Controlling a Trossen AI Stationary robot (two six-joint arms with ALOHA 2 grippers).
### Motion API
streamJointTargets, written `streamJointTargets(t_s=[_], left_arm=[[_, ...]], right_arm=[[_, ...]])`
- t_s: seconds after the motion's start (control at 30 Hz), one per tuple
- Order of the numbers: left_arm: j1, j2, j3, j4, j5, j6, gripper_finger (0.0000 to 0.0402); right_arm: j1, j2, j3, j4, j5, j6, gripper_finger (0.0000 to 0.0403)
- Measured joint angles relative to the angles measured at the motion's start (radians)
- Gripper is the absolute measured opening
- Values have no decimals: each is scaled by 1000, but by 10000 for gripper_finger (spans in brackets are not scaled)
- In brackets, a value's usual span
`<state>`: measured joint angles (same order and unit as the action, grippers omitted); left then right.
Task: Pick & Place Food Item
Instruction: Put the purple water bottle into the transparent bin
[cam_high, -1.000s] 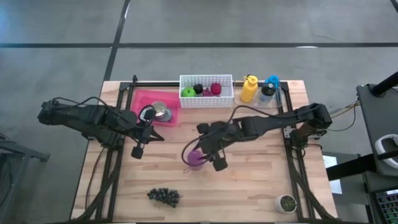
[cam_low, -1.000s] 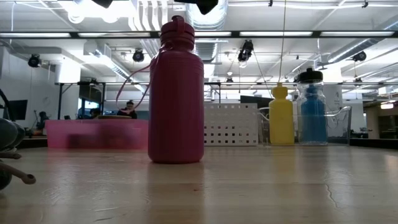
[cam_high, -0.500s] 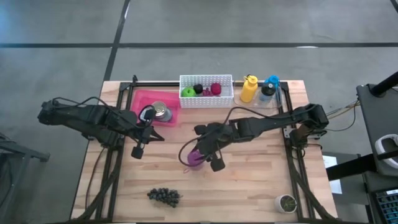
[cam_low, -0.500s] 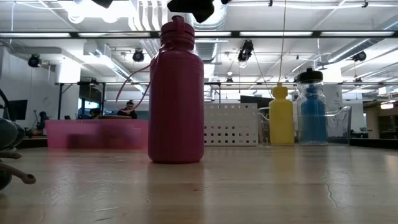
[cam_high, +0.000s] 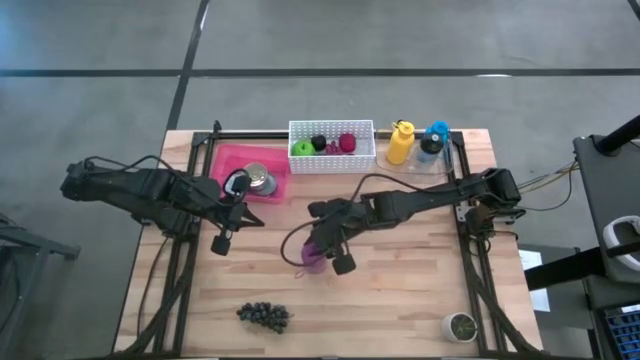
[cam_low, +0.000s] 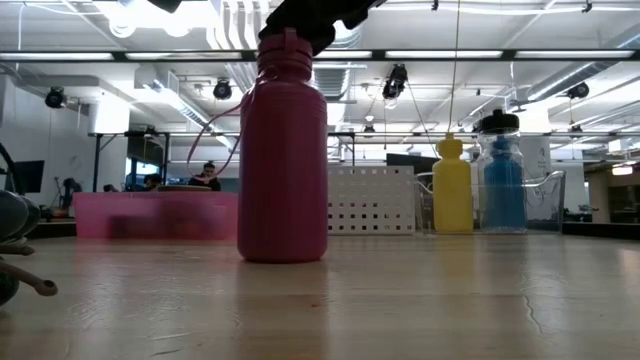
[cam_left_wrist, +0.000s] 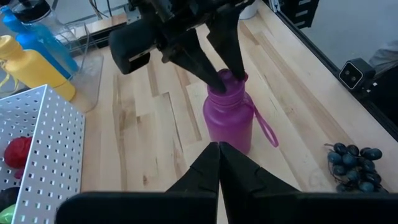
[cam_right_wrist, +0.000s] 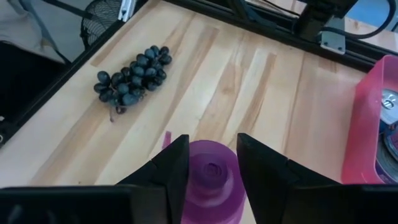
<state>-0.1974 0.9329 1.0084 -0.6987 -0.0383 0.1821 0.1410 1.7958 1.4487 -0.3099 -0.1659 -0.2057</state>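
A magenta bottle (cam_high: 314, 256) stands upright on its base on the table's middle (cam_low: 283, 150). My right gripper (cam_high: 319, 244) has come at it from the table's right side, slanting down. Its two fingers stand on either side of the bottle's cap (cam_right_wrist: 212, 168), with the gap between them open. A bunch of dark grapes (cam_high: 263, 315) lies near the front edge, left of the middle (cam_right_wrist: 132, 79). My left gripper (cam_high: 222, 243) hangs shut and holding nothing over the table's left part. My right gripper has one finger (cam_left_wrist: 211, 70) on each side of the bottle's cap (cam_left_wrist: 229, 77), slanting down from the table's right. I cannot tell whether the fingers touch the cap. The bottle stands upright on the table.
At the back edge stand a white perforated basket (cam_high: 331, 161) with small coloured food items, a pink tray (cam_high: 232, 160) holding a metal can, and a yellow bottle (cam_high: 400, 142) beside a blue bottle (cam_high: 436, 140). A small round pot (cam_high: 461, 326) sits at the front right corner.
My right gripper has sunk and gone a little toward the table's left, down onto the magenta bottle's top, so that its fingers now straddle the cap. The bottle has stayed in place.
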Motion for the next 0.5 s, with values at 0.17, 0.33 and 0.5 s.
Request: streamJointTargets(t_s=[0.17, 0.33, 0.5], left_arm=[[0, 0, 0, 0, 0, 0, 10], [0, 0, 0, 0, 0, 0, 10], [0, 0, 0, 0, 0, -1, 10]], right_arm=[[0, -1, 0, -4, 0, 2, 118], [0, -1, 0, -11, 0, -18, 98], [0, -2, 0, -14, -1, -47, 68]])
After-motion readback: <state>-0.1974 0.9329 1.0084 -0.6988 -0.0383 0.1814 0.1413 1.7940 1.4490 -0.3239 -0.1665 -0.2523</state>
